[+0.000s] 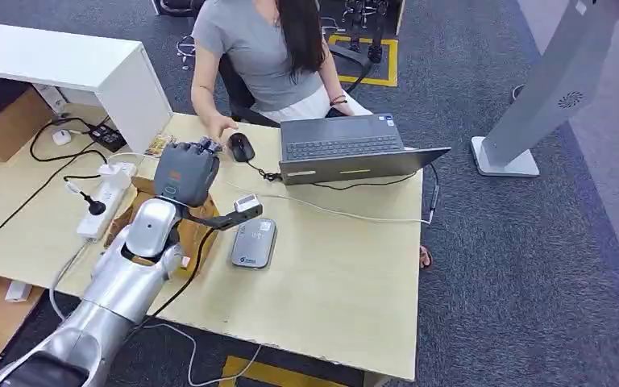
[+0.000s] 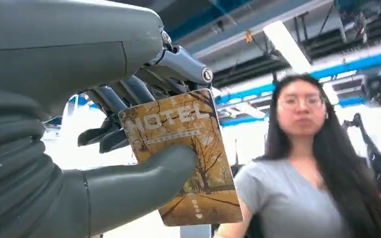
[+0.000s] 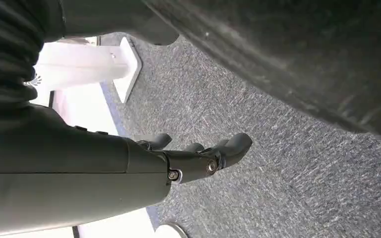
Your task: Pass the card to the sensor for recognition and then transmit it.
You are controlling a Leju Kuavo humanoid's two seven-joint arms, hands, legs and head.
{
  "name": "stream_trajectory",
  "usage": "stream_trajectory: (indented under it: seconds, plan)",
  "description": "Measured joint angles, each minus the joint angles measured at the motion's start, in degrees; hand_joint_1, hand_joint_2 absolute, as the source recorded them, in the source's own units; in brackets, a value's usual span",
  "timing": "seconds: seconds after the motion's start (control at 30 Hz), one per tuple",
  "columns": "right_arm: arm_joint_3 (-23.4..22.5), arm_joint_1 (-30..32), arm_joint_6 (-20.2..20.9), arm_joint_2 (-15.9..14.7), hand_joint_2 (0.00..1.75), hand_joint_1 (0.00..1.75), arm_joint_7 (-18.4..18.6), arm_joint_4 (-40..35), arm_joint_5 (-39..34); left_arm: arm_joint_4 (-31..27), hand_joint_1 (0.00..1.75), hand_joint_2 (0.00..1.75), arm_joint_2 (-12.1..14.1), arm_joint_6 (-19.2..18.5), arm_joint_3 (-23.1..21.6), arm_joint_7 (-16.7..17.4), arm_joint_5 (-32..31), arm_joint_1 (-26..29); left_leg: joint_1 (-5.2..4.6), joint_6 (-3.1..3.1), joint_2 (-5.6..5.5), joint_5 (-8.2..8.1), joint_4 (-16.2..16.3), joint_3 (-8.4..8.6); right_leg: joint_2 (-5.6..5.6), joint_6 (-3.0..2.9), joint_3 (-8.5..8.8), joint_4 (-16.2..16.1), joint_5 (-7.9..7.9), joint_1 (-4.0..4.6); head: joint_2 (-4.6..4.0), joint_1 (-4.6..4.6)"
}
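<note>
One card [image 2: 183, 153] is pinched between thumb and fingers of the left hand [image 1: 185, 173], raised over the table [image 1: 330, 274] toward one seated person [image 1: 266, 48]. One grey sensor [image 1: 254, 243] lies flat beside the arm. One laptop [image 1: 346, 149] and one mouse [image 1: 241, 147] are noted. The right hand [image 3: 188, 158] hangs over carpet, fingers loosely extended, nothing held.

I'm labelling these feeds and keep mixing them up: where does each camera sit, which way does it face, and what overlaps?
Head view: high on the body, facing forward and down at the pale wooden desk, grey card reader and open dark laptop; silver left arm and left hand show.
Left wrist view: behind the left hand, facing the seated person in grey; it pinches the brown hotel card.
Right wrist view: behind the hanging right hand, facing grey carpet.
Head and left wrist views share the person.
</note>
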Motion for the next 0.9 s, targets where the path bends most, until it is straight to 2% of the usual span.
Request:
stream_trajectory:
  seconds: [0.3,0.57,0.6,0.9]
  plan:
    - [-0.09,-0.01,0.07,0.00,1.75,0.00,0.00,0.00,0.48,-0.17,1.75,1.75,3.26,-0.02,2.32,-0.92,-0.24,-3.96,-0.01,0.00,0.07,0.00,0.00,-0.03,0.07,-0.01,-0.04,0.00,0.02,-0.01,0.00,-0.02]
    - [-0.15,-0.01,0.02,0.00,1.75,0.00,0.00,0.00,0.52,0.02,1.75,1.75,3.89,-0.06,3.45,-1.00,0.56,-4.83,-0.01,0.00,0.07,0.00,0.00,-0.06,0.09,-0.01,-0.09,0.00,0.01,-0.01,0.00,-0.04]
    - [-0.20,-0.01,0.00,0.00,1.75,0.00,0.00,0.00,0.52,0.04,0.00,1.75,3.91,-0.07,3.54,-1.11,1.14,-4.83,-0.01,0.00,0.07,0.00,0.00,-0.07,0.09,-0.01,-0.10,0.00,0.01,-0.01,0.00,-0.04]
    - [-0.66,-0.02,-0.11,0.00,1.75,0.00,0.00,0.00,0.46,0.04,0.00,1.75,3.91,-0.85,4.30,-1.64,2.89,-4.83,-0.01,0.00,0.07,0.00,0.00,-0.10,0.09,-0.01,-0.12,0.00,0.02,-0.01,0.00,-0.02]
